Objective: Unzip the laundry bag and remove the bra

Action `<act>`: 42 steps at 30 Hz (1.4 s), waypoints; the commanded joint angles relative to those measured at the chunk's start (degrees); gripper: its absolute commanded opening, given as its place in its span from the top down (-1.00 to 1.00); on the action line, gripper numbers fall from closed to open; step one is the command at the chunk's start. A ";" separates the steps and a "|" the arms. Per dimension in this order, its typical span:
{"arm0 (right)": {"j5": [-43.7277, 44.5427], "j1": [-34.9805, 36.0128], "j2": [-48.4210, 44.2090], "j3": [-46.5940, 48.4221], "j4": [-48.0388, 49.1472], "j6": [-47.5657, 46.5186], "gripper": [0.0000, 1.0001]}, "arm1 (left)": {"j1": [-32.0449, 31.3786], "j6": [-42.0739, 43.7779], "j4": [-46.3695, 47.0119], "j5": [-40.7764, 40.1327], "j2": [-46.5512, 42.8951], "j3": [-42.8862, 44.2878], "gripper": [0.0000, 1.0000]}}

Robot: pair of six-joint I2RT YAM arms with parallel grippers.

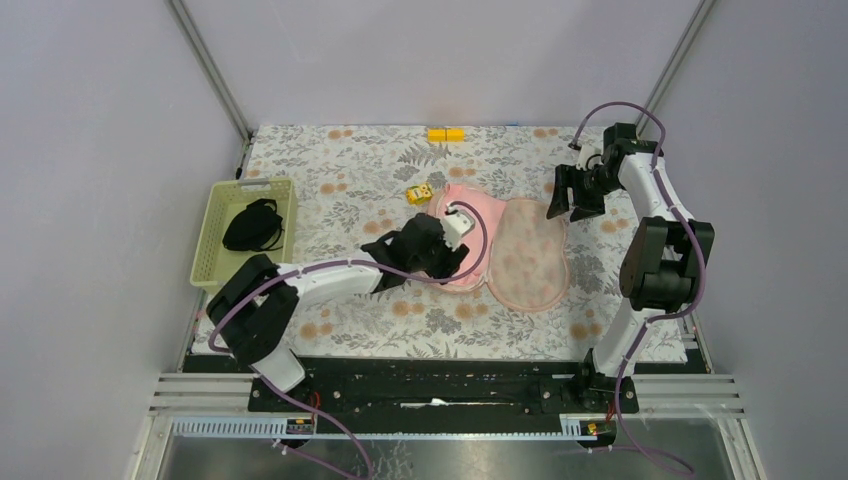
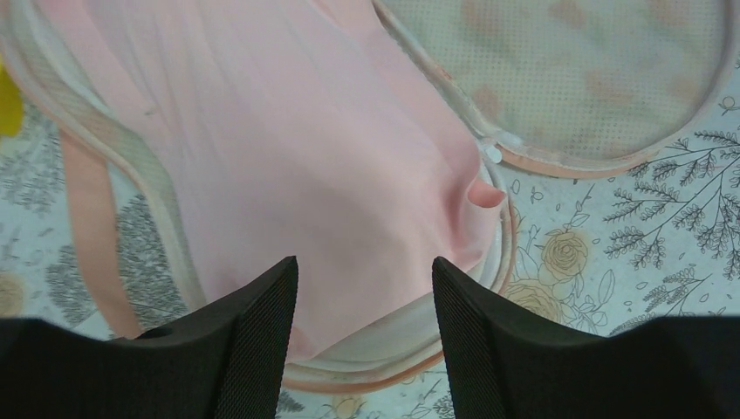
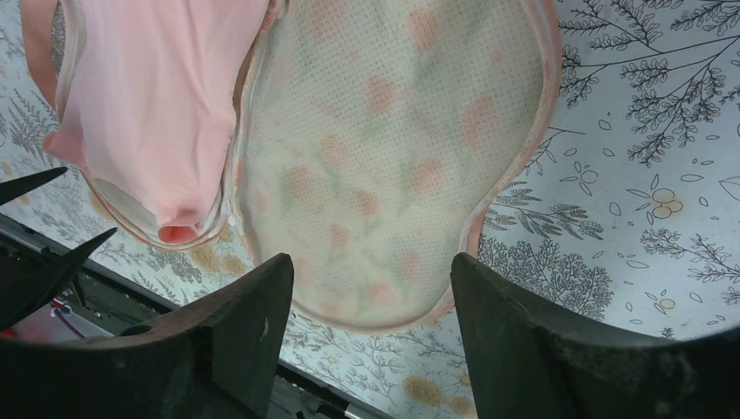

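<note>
The unzipping looks done. The laundry bag (image 3: 393,157) lies spread open in 2 halves on the counter (image 1: 330,160), and its mesh flap is folded out flat beneath and ahead of the right end effector (image 3: 368,262). The bra (image 2: 332,157) rests on the lining of the other half, just below and ahead of the left end effector (image 2: 364,262). Removal is therefore the step in hand, and it is not yet done.

The left end effector is released. Its 2 fingers (image 2: 262,340) stand apart with pale-pink fabric showing between them and nothing pinched. The right end effector is released too, fingers wide and holding nothing, raised over the flap and well apart from the left arm.

The next move probably falls to the left end effector: lower onto the bra, close on a fold of the soft cloth, and lift it clear. The piped rim lies right under its fingertips, so the pinch should land further ahead to avoid catching the bag. The bag looks light and may rise with the garment, so pressing the flap down with the right end effector could help. A green basket (image 1: 215,255) sits well off to the left.
</note>
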 commanded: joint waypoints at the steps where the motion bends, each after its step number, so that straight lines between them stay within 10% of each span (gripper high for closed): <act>1: 1.14 -0.09 -0.67 1.28 0.03 -0.53 -0.52 | -0.86 -5.06 4.60 -2.55 3.11 0.12 -0.21; 12: 0.36 -0.26 -0.54 1.50 -0.10 -0.42 -0.55 | -0.95 -10.80 6.88 -6.27 11.25 1.20 -0.01; 22: 0.00 -0.31 -0.46 1.06 -0.06 -0.70 -0.55 | -0.88 -10.15 4.85 -7.77 9.25 1.26 1.00; 42: -0.92 -0.26 -0.92 0.49 -0.03 -1.04 -0.56 | 2.15 -10.22 -5.98 -1.98 -2.62 14.71 1.00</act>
